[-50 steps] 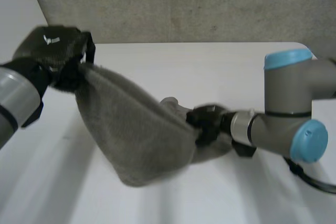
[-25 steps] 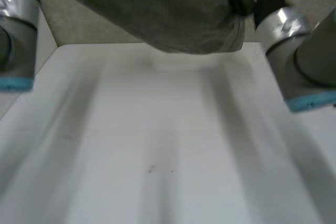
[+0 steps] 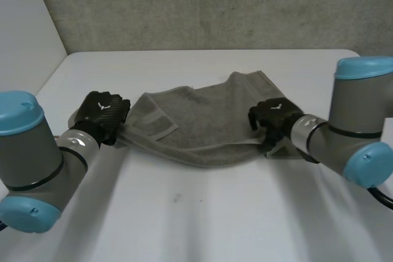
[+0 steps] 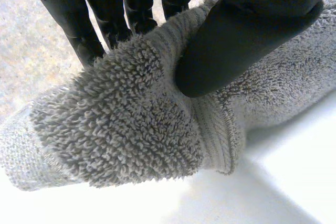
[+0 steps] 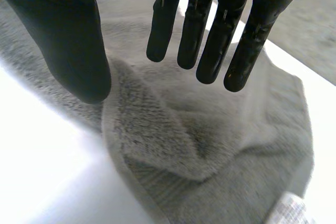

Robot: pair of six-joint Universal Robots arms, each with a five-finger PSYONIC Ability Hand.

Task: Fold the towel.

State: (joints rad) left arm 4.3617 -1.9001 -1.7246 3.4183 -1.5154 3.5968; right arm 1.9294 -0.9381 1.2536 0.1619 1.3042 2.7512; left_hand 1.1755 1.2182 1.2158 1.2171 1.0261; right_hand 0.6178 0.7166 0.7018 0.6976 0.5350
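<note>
The grey towel (image 3: 202,121) lies crumpled and partly doubled over on the white table (image 3: 202,213), stretched between my two hands. My left hand (image 3: 101,115) is at the towel's left end. In the left wrist view its thumb (image 4: 247,30) presses a bunched corner of the towel (image 4: 121,140) against the fingers, so it is shut on the cloth. My right hand (image 3: 273,115) is at the towel's right end. In the right wrist view its fingers (image 5: 220,30) are straight and spread from the thumb, hovering just above the towel (image 5: 210,145) with nothing held.
A grey wall (image 3: 202,4) stands behind the table's far edge. A white label (image 5: 286,208) shows at the towel's edge beyond the right hand's fingertips. Bare table lies in front of the towel.
Both hands swung the towel up high, then brought it down onto the table. The right hand has let go of its end; the left hand keeps its grip.
</note>
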